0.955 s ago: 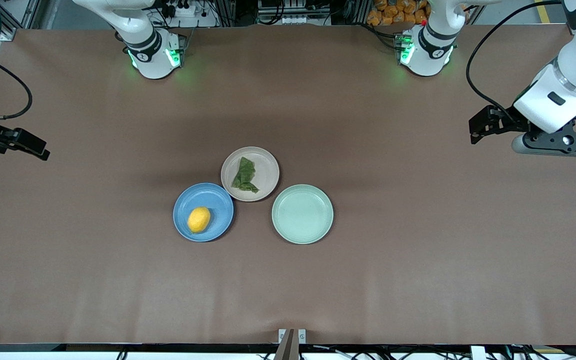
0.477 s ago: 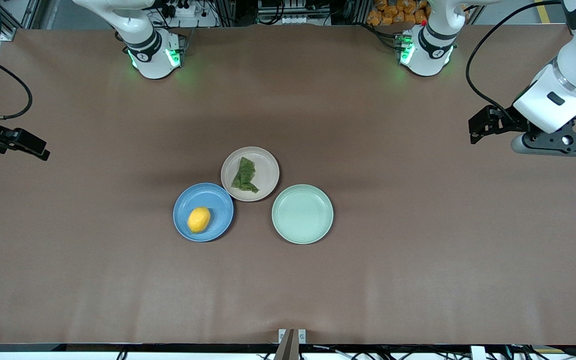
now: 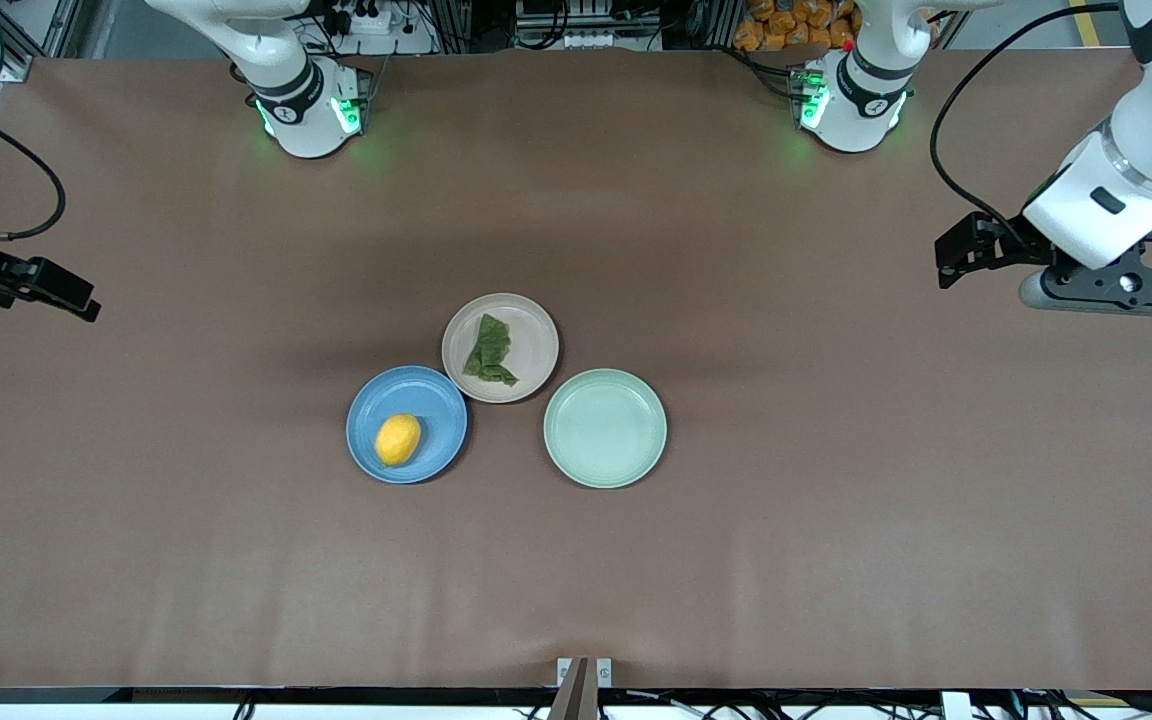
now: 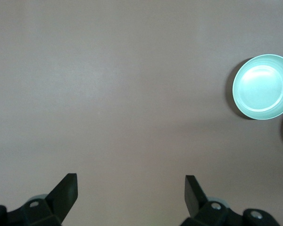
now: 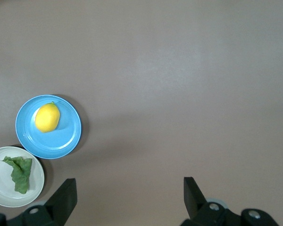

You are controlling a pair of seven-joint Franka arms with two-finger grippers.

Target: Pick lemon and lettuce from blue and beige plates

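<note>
– What colours are showing on the brown table (image 3: 836, 500)?

– The lemon (image 3: 398, 439) is showing plain yellow on the mid-blue plate (image 3: 436, 400). The lettuce (image 3: 489, 351) is showing dark green on the pale beige plate (image 3: 536, 340). A third plate (image 3: 605, 428) is glowing pale mint green.

– And the arms?

– White shells are carrying black fingers (image 4: 66, 190), set wide over bare brown, the mint plate off to one side of the left jaws. Green lights are shining at both bases (image 3: 311, 110).
</note>
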